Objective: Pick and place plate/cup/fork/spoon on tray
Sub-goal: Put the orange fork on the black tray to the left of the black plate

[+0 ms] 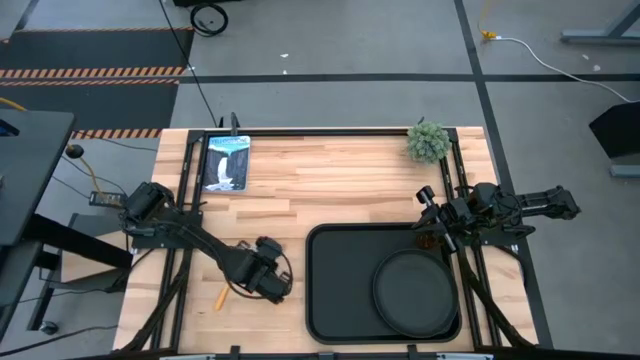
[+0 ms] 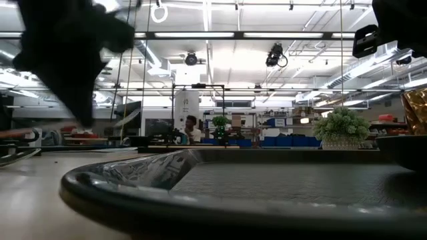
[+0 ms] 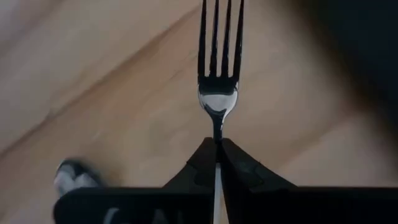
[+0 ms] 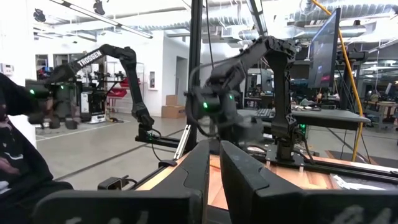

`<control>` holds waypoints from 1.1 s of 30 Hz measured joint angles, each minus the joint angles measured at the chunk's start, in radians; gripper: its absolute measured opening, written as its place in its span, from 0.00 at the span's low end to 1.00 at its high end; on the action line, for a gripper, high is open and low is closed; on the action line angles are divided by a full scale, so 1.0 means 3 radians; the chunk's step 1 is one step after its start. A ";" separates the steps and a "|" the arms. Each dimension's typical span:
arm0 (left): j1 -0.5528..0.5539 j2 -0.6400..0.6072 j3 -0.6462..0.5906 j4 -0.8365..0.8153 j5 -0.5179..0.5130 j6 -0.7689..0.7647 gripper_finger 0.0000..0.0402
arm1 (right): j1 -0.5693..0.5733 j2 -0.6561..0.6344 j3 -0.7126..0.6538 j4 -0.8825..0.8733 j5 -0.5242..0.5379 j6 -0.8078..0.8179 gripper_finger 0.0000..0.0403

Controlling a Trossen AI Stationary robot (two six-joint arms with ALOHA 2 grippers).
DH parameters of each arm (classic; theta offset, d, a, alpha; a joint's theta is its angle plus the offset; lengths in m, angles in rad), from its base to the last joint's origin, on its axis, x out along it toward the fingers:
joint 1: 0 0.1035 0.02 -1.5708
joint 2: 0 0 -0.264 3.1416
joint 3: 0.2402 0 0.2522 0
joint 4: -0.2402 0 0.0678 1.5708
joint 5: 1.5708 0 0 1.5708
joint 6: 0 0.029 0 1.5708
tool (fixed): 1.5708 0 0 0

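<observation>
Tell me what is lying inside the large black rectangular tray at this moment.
Inside the large black rectangular tray lie only the round flat black plate, in its right half, and the brown cup, in its back right corner. No fork or spoon is seen in it. The metal fork is outside it, clamped in the left gripper above the wooden table.

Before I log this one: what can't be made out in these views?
- The fork, its handle: in the left wrist view it is hidden between the fingers of the left hand; in the high view that hand covers it.
- The spoon, its bowl: in the high view only the yellow-orange handle shows.
- The cup: cut off by the low view's edge.
- The right hand: no view shows whether it touches the cup.
</observation>
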 joint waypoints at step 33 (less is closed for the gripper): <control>0.0431 0.0245 0.0473 0.1783 -0.0754 0.1430 0.03 | 0.0001 -0.0001 0.0001 0.0003 0.0001 0.0000 0.11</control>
